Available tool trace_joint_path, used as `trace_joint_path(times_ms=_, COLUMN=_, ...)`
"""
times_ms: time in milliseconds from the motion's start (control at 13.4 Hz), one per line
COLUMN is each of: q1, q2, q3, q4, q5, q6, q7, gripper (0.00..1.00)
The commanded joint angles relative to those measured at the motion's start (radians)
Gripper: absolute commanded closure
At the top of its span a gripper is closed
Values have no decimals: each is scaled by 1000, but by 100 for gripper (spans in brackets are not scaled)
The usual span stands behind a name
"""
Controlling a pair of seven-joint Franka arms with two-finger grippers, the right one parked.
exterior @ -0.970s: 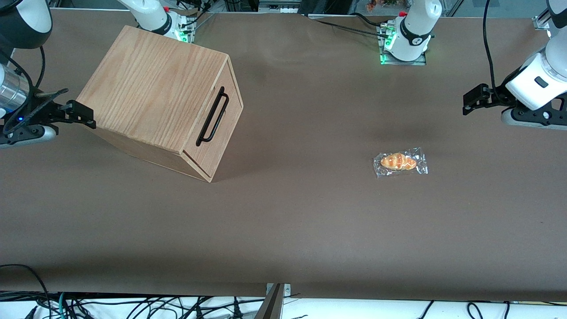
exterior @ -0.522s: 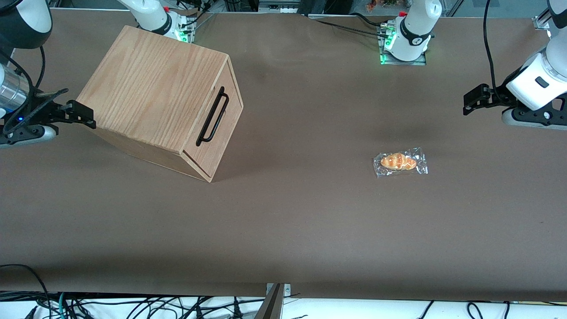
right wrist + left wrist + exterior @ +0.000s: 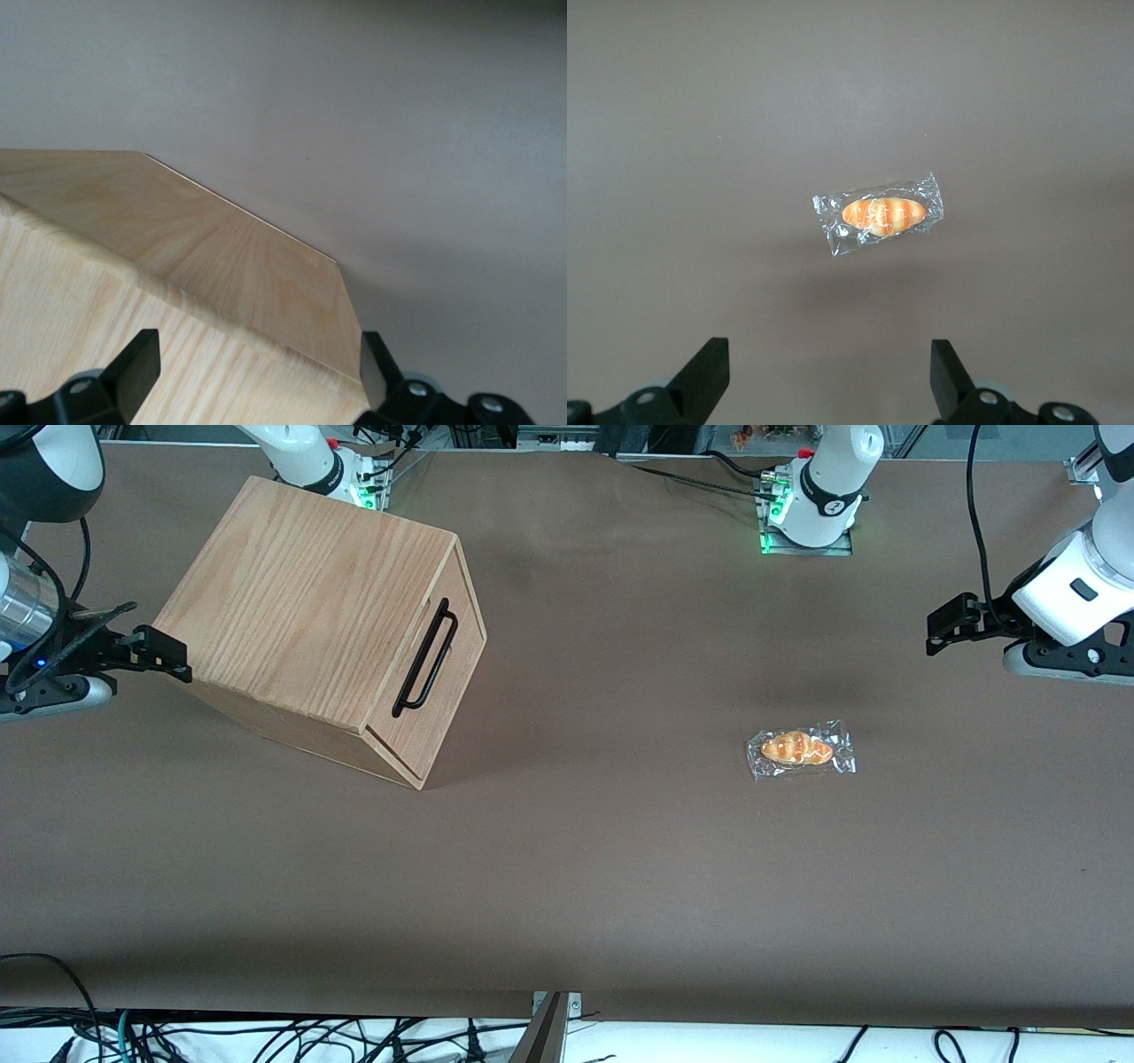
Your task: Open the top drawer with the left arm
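The top drawer (image 3: pixel 454 677) is a light wood front with a long black bar handle (image 3: pixel 425 657), set in the pale oak cabinet (image 3: pixel 310 602). It sits flush with the cabinet and faces the middle of the table. My left gripper (image 3: pixel 935 634) hangs above the table toward the working arm's end, far from the drawer. In the left wrist view the gripper (image 3: pixel 830 376) is open and empty, its fingers (image 3: pixel 704 376) wide apart over bare table. The cabinet's wooden side also shows in the right wrist view (image 3: pixel 177 266).
A wrapped bread roll (image 3: pixel 800 748) lies on the brown table (image 3: pixel 602 850), nearer the front camera than my gripper; it also shows in the left wrist view (image 3: pixel 881 214). The arm bases (image 3: pixel 806 505) stand at the table's edge farthest from the front camera.
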Motion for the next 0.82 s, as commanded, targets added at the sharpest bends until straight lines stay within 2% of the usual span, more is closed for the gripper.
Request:
trace_joint_path(times_ms=0, q1=-1, q2=0, q3=-2, q4=7, q5=-2, q6=-4, q7=7, gripper=0)
trace_joint_path(times_ms=448, q1=-11, q2=24, q3=-3, q4=8, q5=-20, q6=-1, q7=-8, gripper=0)
trace_joint_path(times_ms=746, q1=-56, q2=131, q3=-17, q4=27, q5=-214, q6=-3, q7=-13, gripper=0)
